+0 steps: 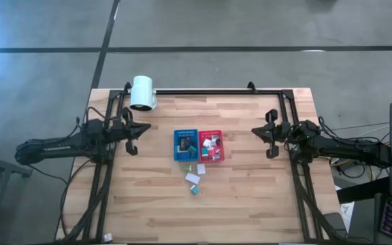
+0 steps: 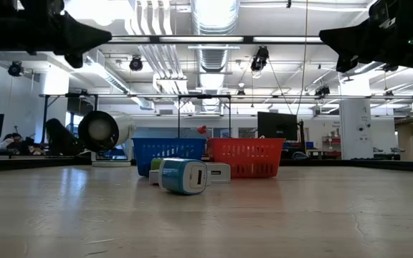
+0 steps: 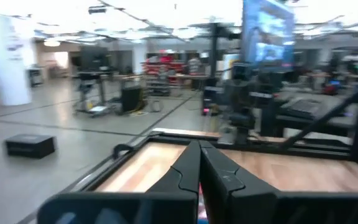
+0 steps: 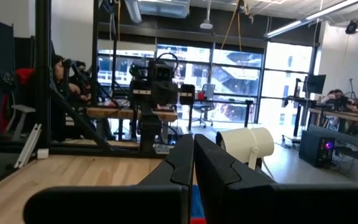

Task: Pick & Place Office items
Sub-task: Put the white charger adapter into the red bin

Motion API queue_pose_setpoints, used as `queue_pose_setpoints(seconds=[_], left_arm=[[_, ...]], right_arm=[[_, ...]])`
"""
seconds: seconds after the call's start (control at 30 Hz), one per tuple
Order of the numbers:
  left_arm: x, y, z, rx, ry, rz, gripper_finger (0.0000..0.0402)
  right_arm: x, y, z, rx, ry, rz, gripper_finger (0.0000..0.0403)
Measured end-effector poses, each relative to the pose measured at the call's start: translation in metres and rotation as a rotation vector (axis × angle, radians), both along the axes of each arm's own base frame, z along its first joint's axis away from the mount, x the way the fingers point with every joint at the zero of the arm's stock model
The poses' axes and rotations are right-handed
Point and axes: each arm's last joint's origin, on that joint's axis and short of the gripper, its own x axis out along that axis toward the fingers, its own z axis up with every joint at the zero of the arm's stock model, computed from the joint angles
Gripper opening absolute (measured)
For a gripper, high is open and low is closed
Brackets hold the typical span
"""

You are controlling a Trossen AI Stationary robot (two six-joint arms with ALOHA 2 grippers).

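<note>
Left gripper [image 1: 136,133] and right gripper [image 1: 264,133] are clenched empty, raised; office items [image 1: 194,178] lie between them.

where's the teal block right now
In the high view the teal block lies on the bare table near the middle, just in front of the white block and the blue tray.

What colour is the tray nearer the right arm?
Red tray, perforated; clearest in the low view.
</note>
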Motion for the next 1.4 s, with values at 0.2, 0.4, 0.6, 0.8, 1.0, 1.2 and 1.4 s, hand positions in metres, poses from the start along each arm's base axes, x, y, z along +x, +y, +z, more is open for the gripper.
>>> queue_pose_setpoints(seconds=[0.2, 0.4, 0.6, 0.8, 1.0, 1.2, 1.4], left_arm=[[-0.001, 0.002, -0.005, -0.009, 0.035, 0.075, 0.0003], [0.0, 0.003, -0.024, 0.007, 0.095, 0.103, 0.0007], [0.0, 0.003, -0.056, -0.013, 0.141, 0.105, 0.0004], [-0.001, 0.005, -0.061, -0.099, 0.157, 0.172, 0.0002], [-0.001, 0.006, -0.064, -0.069, 0.2, 0.203, 0.0004], [-0.002, 0.006, -0.07, -0.061, 0.272, 0.213, 0.0004], [-0.002, 0.005, -0.07, -0.068, 0.26, 0.186, 0.001]], right_arm=[[0.0, 0.0, 0.001, -0.002, -0.007, 0.0, 0.0008], [0.0, 0.0, 0.0, 0.0, -0.005, 0.001, 0.0008], [0.0, 0.0, 0.0, -0.001, -0.003, 0.0, 0.0008], [0.0, 0.0, 0.0, -0.002, 0.0, -0.002, 0.0008], [0.0, -0.002, -0.003, 0.009, 0.02, -0.066, 0.0008], [0.001, -0.003, -0.004, 0.002, 0.036, -0.084, 0.0008], [0.001, -0.003, -0.005, -0.011, 0.045, -0.09, 0.0008]])
